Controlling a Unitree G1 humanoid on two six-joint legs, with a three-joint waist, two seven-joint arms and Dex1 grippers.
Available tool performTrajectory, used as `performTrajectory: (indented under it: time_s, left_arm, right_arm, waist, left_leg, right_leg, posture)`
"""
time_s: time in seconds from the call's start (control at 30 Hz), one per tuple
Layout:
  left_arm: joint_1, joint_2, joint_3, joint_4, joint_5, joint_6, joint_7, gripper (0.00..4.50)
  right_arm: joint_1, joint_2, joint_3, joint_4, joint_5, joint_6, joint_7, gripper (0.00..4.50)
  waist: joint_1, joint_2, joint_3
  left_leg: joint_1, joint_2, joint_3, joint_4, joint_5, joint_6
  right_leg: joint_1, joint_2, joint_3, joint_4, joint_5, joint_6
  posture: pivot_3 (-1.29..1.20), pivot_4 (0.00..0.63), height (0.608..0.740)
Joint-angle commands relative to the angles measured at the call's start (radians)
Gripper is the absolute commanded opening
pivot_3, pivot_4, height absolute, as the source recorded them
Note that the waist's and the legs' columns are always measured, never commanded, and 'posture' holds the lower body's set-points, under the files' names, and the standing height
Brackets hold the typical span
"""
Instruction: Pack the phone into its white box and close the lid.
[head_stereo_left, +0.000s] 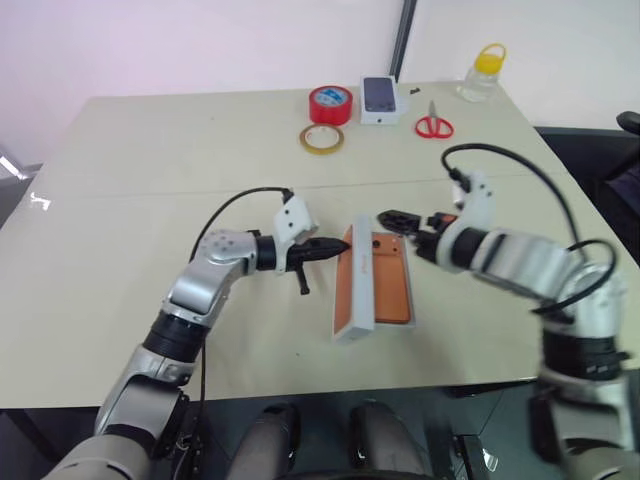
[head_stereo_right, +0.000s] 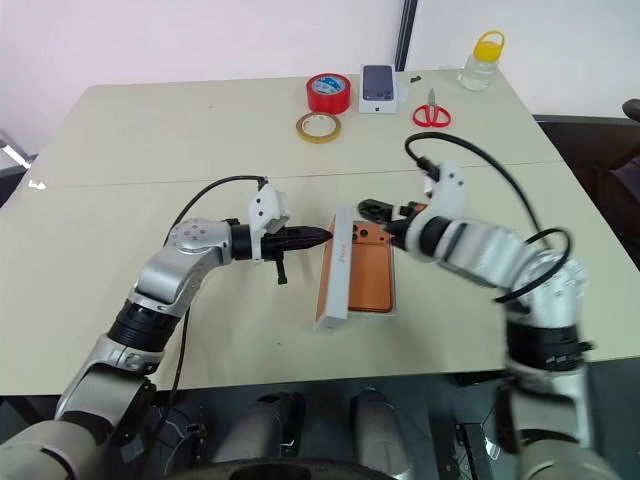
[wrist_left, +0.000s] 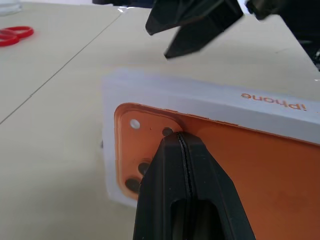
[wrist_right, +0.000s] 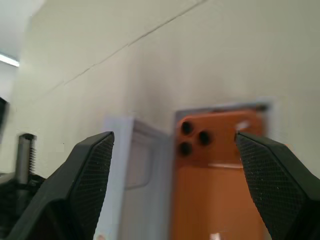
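Left pincer (head_stereo_left: 338, 247) pressed together, tips against upended lid (head_stereo_left: 357, 280) (printed face toward it). Right pincer (head_stereo_left: 408, 228) spread wide, empty, at lid's 2 o'clock. Phone (head_stereo_left: 392, 290) already in white box (head_stereo_left: 410, 322), mid-tabletop (head_stereo_left: 150, 180). Left: lower lid over box.

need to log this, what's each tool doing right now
left tool: closed, holding nothing, tip against the lid.
right tool: open, empty, above the phone.

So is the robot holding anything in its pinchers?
No. The left gripper is shut, its tip against the upright white lid's orange printed face; the right gripper is open, gripping nothing.
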Motion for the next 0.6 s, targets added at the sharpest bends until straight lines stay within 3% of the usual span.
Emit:
performTrajectory:
  time_s: [0.03,0.27,0.4,0.6]
  left_arm:
    - [-0.021,-0.022,-0.016,-0.009,0.017,0.012,0.023,0.0]
    - [-0.018,-0.022,0.025,0.0,0.029,0.015,0.086,0.0]
    - [-0.008,0.035,0.067,-0.027,0.013,0.033,0.08,0.0]
    - [0.043,0.191,0.038,-0.126,-0.042,0.088,-0.109,0.0]
  right_arm:
    - [-0.03,-0.093,0.03,0.024,-0.147,0.064,0.207,3.49]
    - [-0.051,-0.33,0.213,-0.133,-0.66,0.059,0.722,0.09]
    - [-0.004,-0.479,0.403,-0.254,-1.032,-0.097,0.995,0.03]
    - [0.033,-0.495,0.443,-0.287,-1.235,-0.19,1.234,0.03]
  waist:
    - [-0.002,0.0,0.0]
    - [0.003,0.0,0.0]
    - [0.004,0.0,0.0]
    - [0.005,0.0,0.0]
  left_leg:
    - [0.0,0.0,0.001,0.0,0.0,0.0]
    - [0.0,0.001,0.002,0.001,-0.001,0.001]
    - [0.0,0.0,0.001,0.001,-0.001,0.001]
    - [0.0,0.0,0.002,0.001,-0.001,0.001]
  right_leg:
    - [0.0,0.0,0.0,0.0,0.0,0.0]
    - [-0.001,0.0,0.001,0.0,0.0,0.0]
    - [-0.001,0.0,0.001,0.0,0.0,0.0]
    - [-0.002,0.0,0.001,0.0,0.0,0.0]
  posture:
    - [0.0,0.15,0.74]
    - [0.0,0.15,0.74]
    - [0.0,0.15,0.74]
    - [0.0,0.15,0.74]
